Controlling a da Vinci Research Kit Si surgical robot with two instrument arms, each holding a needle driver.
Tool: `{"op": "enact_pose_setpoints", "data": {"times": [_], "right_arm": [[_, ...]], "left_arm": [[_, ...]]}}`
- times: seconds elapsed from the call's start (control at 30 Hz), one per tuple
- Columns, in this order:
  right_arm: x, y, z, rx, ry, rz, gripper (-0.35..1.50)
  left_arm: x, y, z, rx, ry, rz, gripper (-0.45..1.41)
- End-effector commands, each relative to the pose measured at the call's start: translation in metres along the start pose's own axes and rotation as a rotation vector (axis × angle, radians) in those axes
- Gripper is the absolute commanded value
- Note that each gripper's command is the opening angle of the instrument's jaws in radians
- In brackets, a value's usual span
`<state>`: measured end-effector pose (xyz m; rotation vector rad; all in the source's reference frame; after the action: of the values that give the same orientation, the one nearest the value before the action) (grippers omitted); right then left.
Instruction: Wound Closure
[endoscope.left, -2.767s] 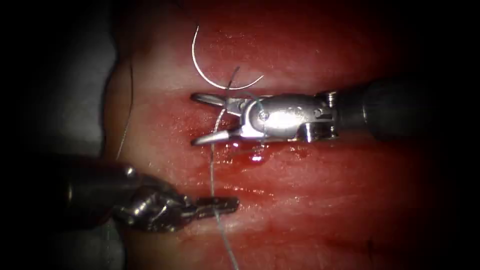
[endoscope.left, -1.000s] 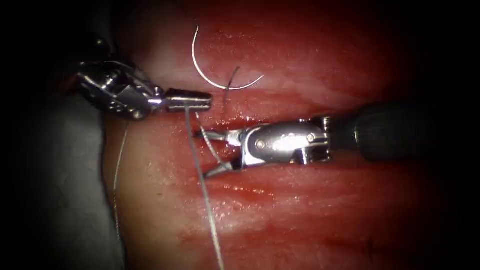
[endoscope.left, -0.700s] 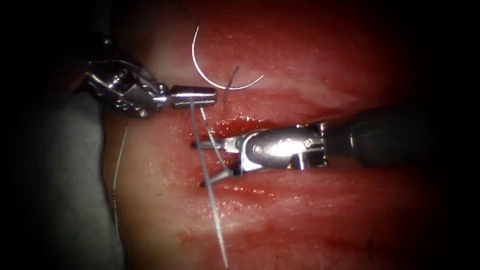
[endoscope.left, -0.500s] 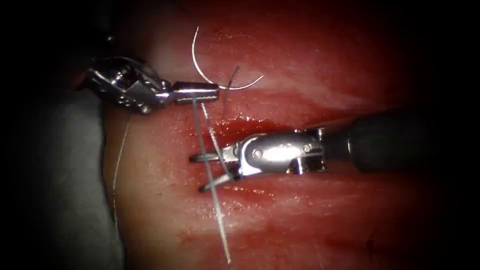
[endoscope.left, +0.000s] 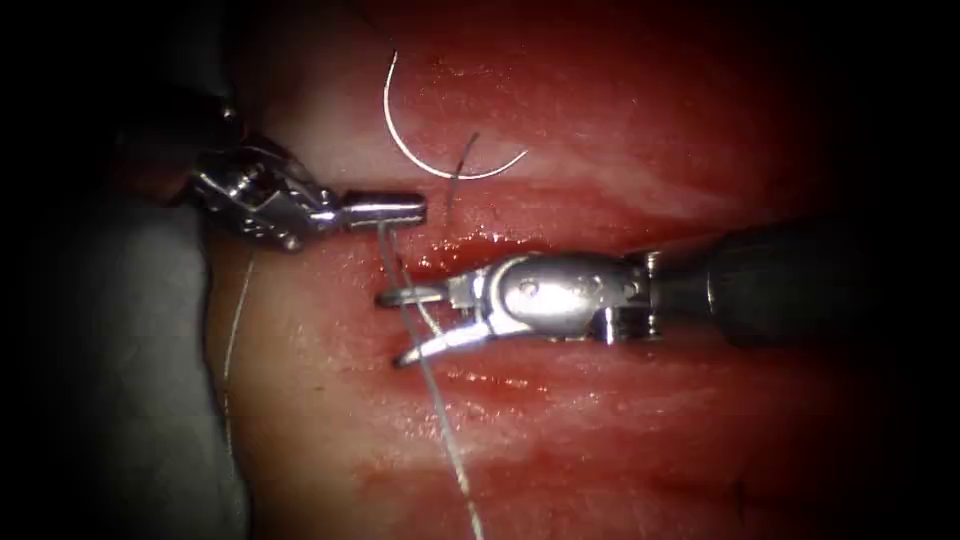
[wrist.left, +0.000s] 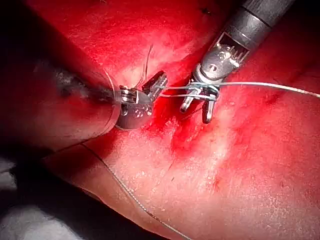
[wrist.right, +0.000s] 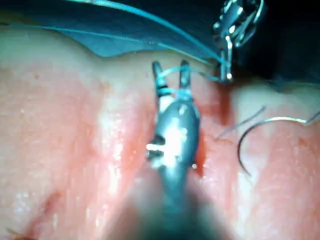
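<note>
My left claw (endoscope.left: 400, 210) pinches the thread (endoscope.left: 430, 385); my right claw (endoscope.left: 398, 327) is spread around it. The needle (endoscope.left: 420, 160) lies free on the far tissue (endoscope.left: 560, 430). Knot-tying, I judge; the next move needs steady tension.

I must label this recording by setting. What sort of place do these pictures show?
Most likely a surgical training bench. The tissue is a slab with a cut, a curved needle lies free on it, the left claw grips thread, and the right claw is open around thread, holding nothing.
</note>
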<state>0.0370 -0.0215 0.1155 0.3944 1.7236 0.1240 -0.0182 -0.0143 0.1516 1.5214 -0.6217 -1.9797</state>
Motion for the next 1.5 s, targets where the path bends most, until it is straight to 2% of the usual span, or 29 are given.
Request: {"op": "enact_pose_setpoints", "data": {"times": [0.03, 0.1, 0.17, 0.2, 0.23, 0.27, 0.3, 0.33, 0.37, 0.63, 0.87, 1.37, 1.5], "right_arm": [[-0.0011, -0.0008, 0.0009, 0.01, 0.013, 0.008, 0.29], [-0.001, -0.001, 0.0011, 0.022, 0.027, 0.019, 0.24], [-0.001, -0.0012, 0.0013, 0.034, 0.033, 0.031, 0.11], [-0.0009, -0.0013, 0.0014, 0.044, 0.037, 0.037, 0.11], [-0.0009, -0.0013, 0.0014, 0.043, 0.037, 0.038, 0.19], [-0.0008, -0.0013, 0.0015, 0.045, 0.041, 0.038, 0.36], [-0.0008, -0.0013, 0.0015, 0.044, 0.044, 0.038, 0.56], [-0.0006, -0.0011, 0.0014, 0.032, 0.052, 0.052, 0.88], [-0.0006, -0.0011, 0.0014, 0.031, 0.058, 0.052, 0.9], [0.0002, -0.0007, 0.0011, 0.017, 0.104, 0.066, 0.9], [0.0016, -0.0002, -0.0001, 0.001, 0.149, 0.079, 0.78], [0.0022, 0.0002, -0.0023, -0.036, 0.13, 0.099, 0.76], [0.0021, 0.0006, -0.0023, -0.093, 0.118, 0.098, 0.74]], "left_arm": [[0.0001, 0.0008, 0.0006, -0.001, 0.002, -0.004, -0.45], [0.0001, 0.0007, 0.0007, -0.001, 0.002, -0.011, -0.45], [0.0001, 0.0006, 0.0007, 0.002, 0.003, -0.018, -0.45], [0.0001, 0.0006, 0.0007, 0.005, 0.003, -0.018, -0.45], [0.0001, 0.0007, 0.0007, 0.005, 0.003, -0.017, -0.45], [0.0001, 0.0007, 0.0007, 0.005, 0.003, -0.023, -0.45], [0.0002, 0.0008, 0.0006, 0.005, 0.002, -0.022, -0.45], [0.0002, 0.0011, 0.0006, 0.005, 0.003, -0.026, -0.45], [0.0003, 0.0013, 0.0006, 0.005, 0.003, -0.025, -0.45], [0.0006, 0.0027, 0.0005, 0.004, 0.002, -0.048, -0.45], [0.0008, 0.0036, 0.0, 0.003, 0.006, -0.058, -0.45], [0.0018, 0.0047, -0.0009, 0.021, 0.017, -0.082, -0.45], [0.0022, 0.0051, -0.0007, 0.021, 0.016, -0.081, -0.45]]}}
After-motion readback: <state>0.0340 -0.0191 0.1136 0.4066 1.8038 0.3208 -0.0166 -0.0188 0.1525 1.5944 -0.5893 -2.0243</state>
